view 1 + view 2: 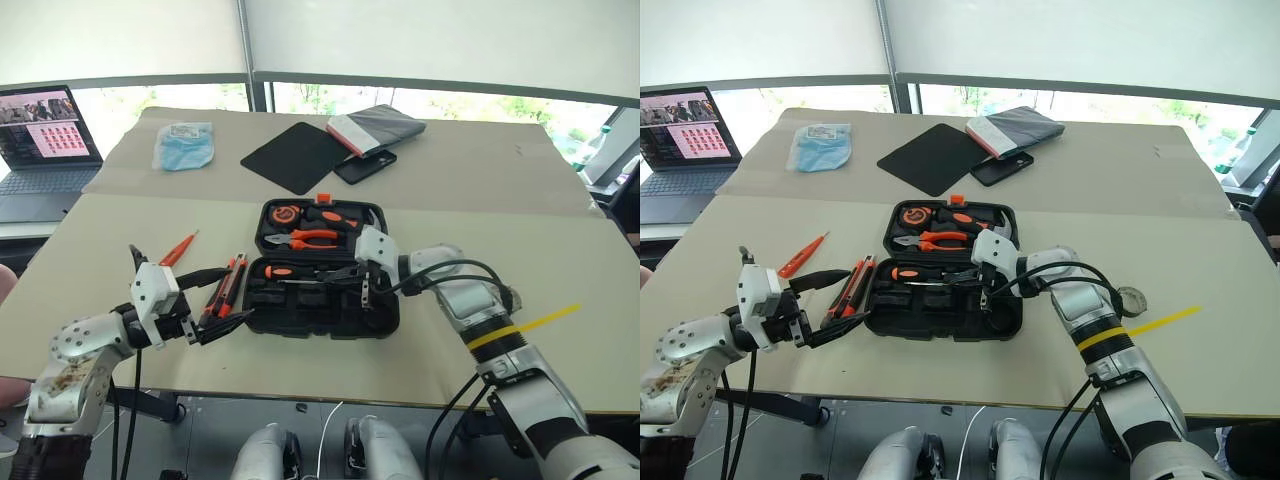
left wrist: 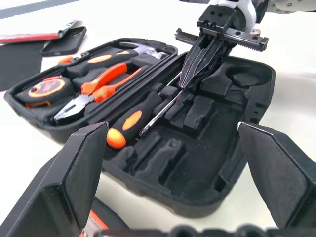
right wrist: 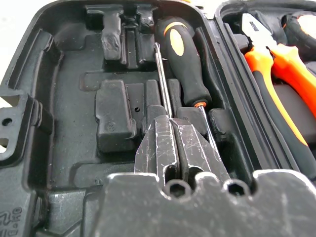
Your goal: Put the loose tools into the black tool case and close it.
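Observation:
The black tool case (image 1: 330, 320) lies open mid-table. Its far half holds pliers (image 1: 310, 238), a tape measure and a hammer. In the near half lies a black-and-orange screwdriver (image 3: 182, 59). My right gripper (image 3: 170, 122) is shut there, its tips down on a thin steel shaft (image 3: 160, 74) beside that handle; whether it is pinched I cannot tell. Two black-and-orange tools (image 1: 226, 290) lie just left of the case. My left gripper (image 1: 232, 296) stands open over them. A slim orange tester screwdriver (image 1: 178, 248) lies further left.
A black mat (image 1: 297, 155), a phone (image 1: 365, 166) and a grey folder (image 1: 378, 127) lie behind the case. A blue packet (image 1: 184, 145) and a laptop (image 1: 45, 140) are at the far left. A yellow strip (image 1: 540, 322) sticks out from the band on my right arm.

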`<action>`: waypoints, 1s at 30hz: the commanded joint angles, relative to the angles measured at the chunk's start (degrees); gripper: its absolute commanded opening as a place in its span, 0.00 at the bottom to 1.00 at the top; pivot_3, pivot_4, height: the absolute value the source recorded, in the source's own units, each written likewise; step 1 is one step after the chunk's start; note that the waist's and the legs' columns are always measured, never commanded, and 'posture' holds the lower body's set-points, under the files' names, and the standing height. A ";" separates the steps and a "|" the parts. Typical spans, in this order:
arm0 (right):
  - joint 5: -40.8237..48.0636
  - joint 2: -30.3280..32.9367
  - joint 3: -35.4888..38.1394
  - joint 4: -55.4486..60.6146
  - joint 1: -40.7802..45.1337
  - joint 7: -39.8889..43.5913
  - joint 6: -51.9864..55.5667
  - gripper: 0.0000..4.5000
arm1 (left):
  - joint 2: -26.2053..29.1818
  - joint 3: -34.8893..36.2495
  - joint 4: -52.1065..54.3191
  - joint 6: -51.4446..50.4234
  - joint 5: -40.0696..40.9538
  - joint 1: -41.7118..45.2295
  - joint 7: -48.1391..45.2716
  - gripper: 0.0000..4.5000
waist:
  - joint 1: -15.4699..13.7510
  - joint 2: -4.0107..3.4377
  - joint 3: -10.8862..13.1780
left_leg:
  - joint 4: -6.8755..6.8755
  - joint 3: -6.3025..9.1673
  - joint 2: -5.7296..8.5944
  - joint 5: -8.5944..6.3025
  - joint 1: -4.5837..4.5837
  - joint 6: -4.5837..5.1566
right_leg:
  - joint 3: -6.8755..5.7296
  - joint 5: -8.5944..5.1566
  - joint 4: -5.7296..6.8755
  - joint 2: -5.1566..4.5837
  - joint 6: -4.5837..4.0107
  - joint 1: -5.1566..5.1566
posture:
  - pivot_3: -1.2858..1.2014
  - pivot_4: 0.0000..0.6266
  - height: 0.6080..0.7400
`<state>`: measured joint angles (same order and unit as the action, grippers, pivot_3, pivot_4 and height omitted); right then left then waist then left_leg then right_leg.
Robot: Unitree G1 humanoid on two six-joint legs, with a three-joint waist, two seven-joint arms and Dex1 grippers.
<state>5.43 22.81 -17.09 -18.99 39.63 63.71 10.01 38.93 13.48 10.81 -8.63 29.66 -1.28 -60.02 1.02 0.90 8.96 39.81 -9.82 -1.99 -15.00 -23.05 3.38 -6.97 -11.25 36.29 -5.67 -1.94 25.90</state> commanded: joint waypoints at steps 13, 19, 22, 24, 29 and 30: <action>20.26 3.29 23.85 32.04 -25.90 -4.25 -6.46 0.80 | -4.21 27.80 -16.48 7.48 0.57 -16.59 12.46 1.00 | -0.42 -0.01 0.05 | -0.10 0.06 -0.01 -0.13 -0.25 0.02 | -0.06 -0.08 -0.19 -0.12 0.12 0.21 | 0.52 0.24 1.00; 21.32 4.03 29.71 30.72 -37.09 -4.57 -12.50 0.99 | -4.01 28.32 -16.39 4.22 1.86 -17.16 15.21 1.00 | -1.22 0.09 -0.01 | -0.08 0.07 0.01 -0.50 -0.06 0.52 | -0.20 -0.11 -0.25 -0.40 0.10 0.24 | 0.52 0.24 1.00; 19.30 4.38 28.58 30.81 -37.52 -3.76 -16.91 0.99 | 1.22 23.49 -15.43 -4.70 2.11 -8.83 17.25 1.00 | -1.90 0.09 0.01 | -0.08 0.07 0.06 -0.51 -0.11 0.54 | -0.20 -0.09 -0.26 -0.44 0.13 0.25 | 0.52 0.24 1.00; 19.64 4.68 27.76 31.10 -35.91 -3.93 -16.89 0.99 | 3.86 20.71 -16.58 -9.01 1.53 -3.76 17.72 1.00 | -1.92 0.10 0.01 | -0.07 0.09 0.05 -0.44 -0.14 0.43 | -0.28 -0.07 -0.18 -0.43 0.16 0.27 | 0.52 0.24 1.00; 21.27 5.63 25.34 31.98 -30.93 -4.35 -14.21 0.99 | 8.38 11.25 -24.57 -15.16 -2.83 11.84 17.69 1.00 | -1.07 0.09 0.01 | -0.11 -0.07 0.08 -0.17 -0.14 0.01 | -0.18 -0.03 -0.11 -0.34 0.17 0.15 | 0.52 0.24 1.00; 21.45 5.69 24.59 32.17 -29.90 -4.34 -13.58 0.99 | 8.85 8.42 -28.04 -15.39 -4.88 15.93 17.51 1.00 | -0.93 0.10 0.01 | -0.11 -0.08 0.08 -0.15 -0.16 0.01 | -0.18 -0.03 -0.09 -0.31 0.15 0.17 | 0.52 0.24 1.00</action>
<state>25.38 28.01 8.27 10.69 8.14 59.55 -4.41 46.43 25.22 -12.97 -22.63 27.70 10.94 -42.27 0.10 1.00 8.97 39.70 -9.91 -1.92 -15.13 -23.23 3.39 -7.14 -11.27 36.21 -5.84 -1.79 26.07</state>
